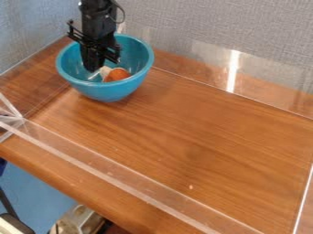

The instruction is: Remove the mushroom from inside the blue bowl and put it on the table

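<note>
The black gripper (97, 64) reaches down into the blue bowl (76, 80) at the table's (196, 128) far left corner, its fingertips too small and dark to separate. Its jaws are drawn together, but whether they pinch anything is unclear. The mushroom (115, 75) lies inside the bowl, just right of the fingers; no writing is legible.

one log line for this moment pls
gripper: jaws shut, inside turquoise plastic bowl | orange-capped toy mushroom: in bowl, grip unclear | wooden table
</note>
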